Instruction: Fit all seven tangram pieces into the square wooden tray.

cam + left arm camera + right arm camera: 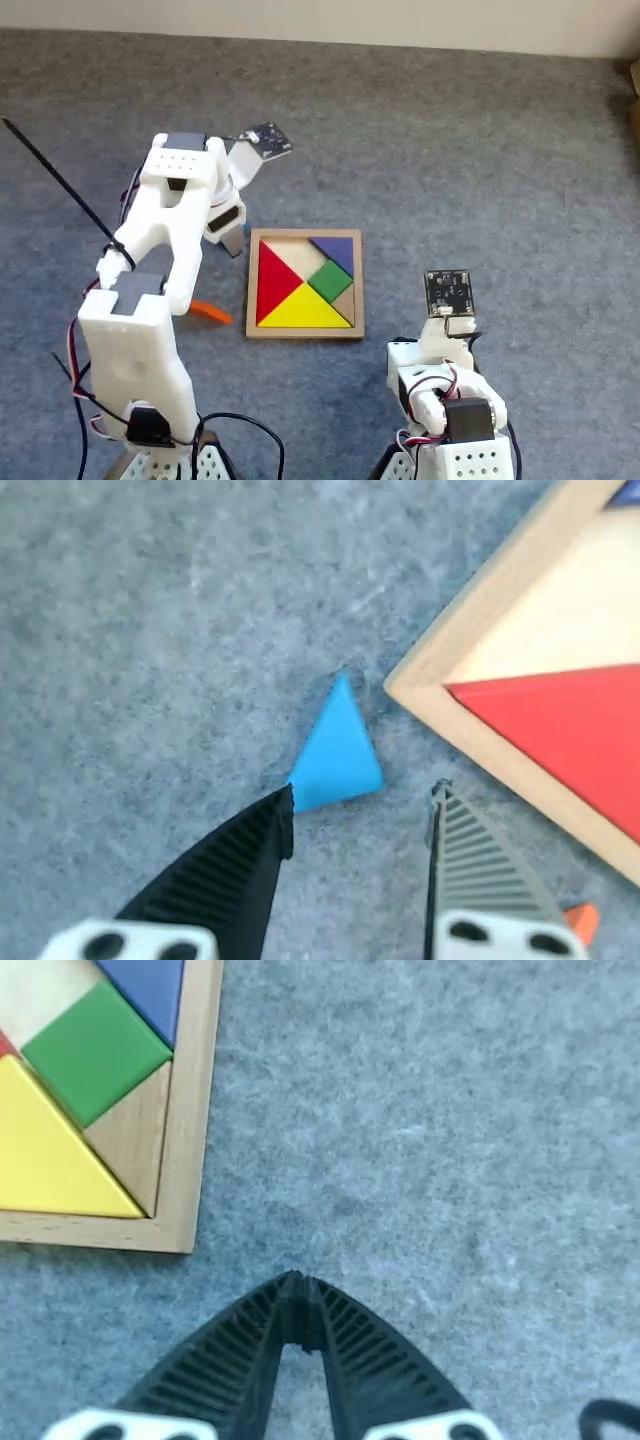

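Roughly in the middle of the grey counter point(480, 150) lay the square wooden tray point(305, 334), flat and with 4 pieces in it. The red triangle point(272, 280) sat along the side nearest the left arm, and the yellow triangle point(303, 310) ran along the side nearest the arms' bases. The green square point(329, 280) met them point-on at the middle, and the dark blue piece point(338, 252) filled the far corner on the right arm's side. Bare wood showed in the far part beside the red triangle and in a small triangular patch between the green square and the rim.

The left gripper point(362, 792) hung low over the counter just outside a corner of the tray, its 2 fingers point(235, 870) spread apart. The light blue triangle point(335, 755) lay flat on the counter there, just beside the tray's corner but apart from it. The black fingertip stood at 1 of its corners; whether it touched could not be told. The orange piece point(210, 312) lay on the counter near the tray's near corner, partly under the left arm.

The right gripper point(298, 1280) hovered over bare counter near the tray's rim, fingers closed together on nothing.
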Action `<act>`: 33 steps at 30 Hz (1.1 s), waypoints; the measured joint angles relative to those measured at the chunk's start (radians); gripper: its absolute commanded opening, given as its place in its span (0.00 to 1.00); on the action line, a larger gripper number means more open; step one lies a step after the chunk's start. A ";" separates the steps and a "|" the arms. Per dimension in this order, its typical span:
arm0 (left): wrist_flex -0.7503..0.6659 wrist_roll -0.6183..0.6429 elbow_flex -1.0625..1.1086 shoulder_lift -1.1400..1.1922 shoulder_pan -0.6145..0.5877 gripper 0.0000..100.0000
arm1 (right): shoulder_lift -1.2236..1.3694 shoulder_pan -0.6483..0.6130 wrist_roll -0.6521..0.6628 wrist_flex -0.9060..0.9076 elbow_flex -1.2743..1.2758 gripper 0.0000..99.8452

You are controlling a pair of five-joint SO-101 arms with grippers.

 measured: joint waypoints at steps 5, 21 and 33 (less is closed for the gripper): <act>0.000 0.000 -0.063 0.061 0.000 0.22 | 0.000 0.000 0.000 0.000 0.000 0.01; 0.186 -0.003 -0.336 0.272 0.008 0.07 | 0.000 0.000 0.000 0.000 0.000 0.01; 0.408 0.051 -0.594 0.276 0.002 0.18 | 0.000 0.000 0.000 0.000 0.000 0.01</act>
